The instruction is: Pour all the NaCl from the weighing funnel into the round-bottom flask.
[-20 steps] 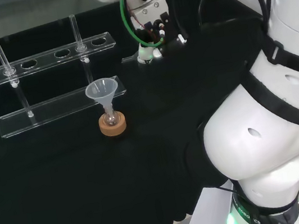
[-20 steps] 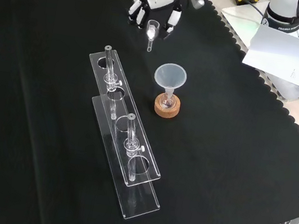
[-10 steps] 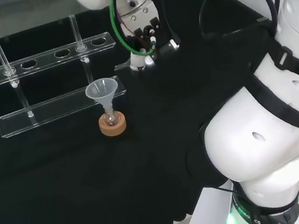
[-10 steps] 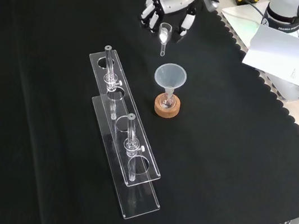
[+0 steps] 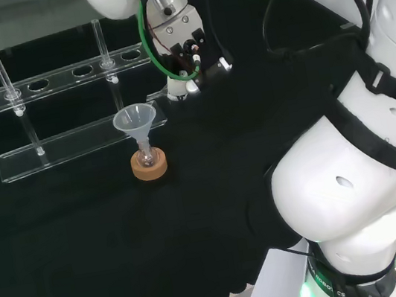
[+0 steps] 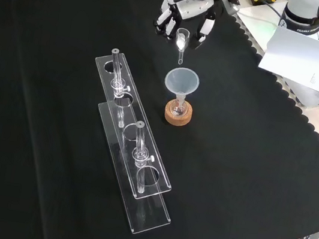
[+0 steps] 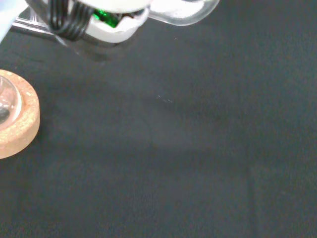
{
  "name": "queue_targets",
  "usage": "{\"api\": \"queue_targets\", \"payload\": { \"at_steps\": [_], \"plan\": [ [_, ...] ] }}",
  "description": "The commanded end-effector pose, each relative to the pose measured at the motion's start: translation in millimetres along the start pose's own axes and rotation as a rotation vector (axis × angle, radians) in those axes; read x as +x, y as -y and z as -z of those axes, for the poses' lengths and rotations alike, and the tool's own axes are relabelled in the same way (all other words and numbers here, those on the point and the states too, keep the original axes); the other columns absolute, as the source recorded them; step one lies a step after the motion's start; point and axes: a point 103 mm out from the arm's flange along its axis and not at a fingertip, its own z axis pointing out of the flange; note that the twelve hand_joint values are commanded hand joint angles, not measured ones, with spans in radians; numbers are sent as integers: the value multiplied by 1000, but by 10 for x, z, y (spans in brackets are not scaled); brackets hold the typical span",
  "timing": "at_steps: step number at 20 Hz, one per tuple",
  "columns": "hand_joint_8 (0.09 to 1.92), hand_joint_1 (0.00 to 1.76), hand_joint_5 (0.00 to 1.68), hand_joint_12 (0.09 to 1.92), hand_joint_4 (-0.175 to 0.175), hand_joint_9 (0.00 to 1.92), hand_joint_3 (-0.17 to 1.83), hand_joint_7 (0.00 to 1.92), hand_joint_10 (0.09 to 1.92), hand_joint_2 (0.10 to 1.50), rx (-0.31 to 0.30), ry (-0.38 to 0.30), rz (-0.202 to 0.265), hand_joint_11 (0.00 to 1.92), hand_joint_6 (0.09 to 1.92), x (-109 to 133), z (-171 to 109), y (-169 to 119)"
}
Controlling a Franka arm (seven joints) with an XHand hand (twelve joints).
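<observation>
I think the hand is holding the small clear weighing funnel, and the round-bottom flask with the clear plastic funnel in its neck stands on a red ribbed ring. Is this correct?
Not quite. The stand is a cork ring, not a red ribbed one; the front view shows it plainly. The rest holds: the hand holds the small clear weighing funnel, and the round-bottom flask with the clear plastic funnel in its neck stands on that ring.

Three cameras on one black surface (image 6: 248, 170)

Head view looks over the arm from behind and above; front view faces back, looking down; wrist view hangs close. All share the cork stand (image 5: 149, 165).
</observation>
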Motion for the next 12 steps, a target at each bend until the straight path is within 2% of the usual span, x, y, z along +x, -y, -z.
{"api": "queue_targets", "payload": {
  "at_steps": [1,12],
  "plan": [
    [679,1125,1328,926,175,1093,458,648,269,743,3,33,4,1029,492,60,31,13],
    [678,1125,1328,924,175,1095,457,644,264,744,20,117,-7,1031,494,148,66,26]
  ]
}}
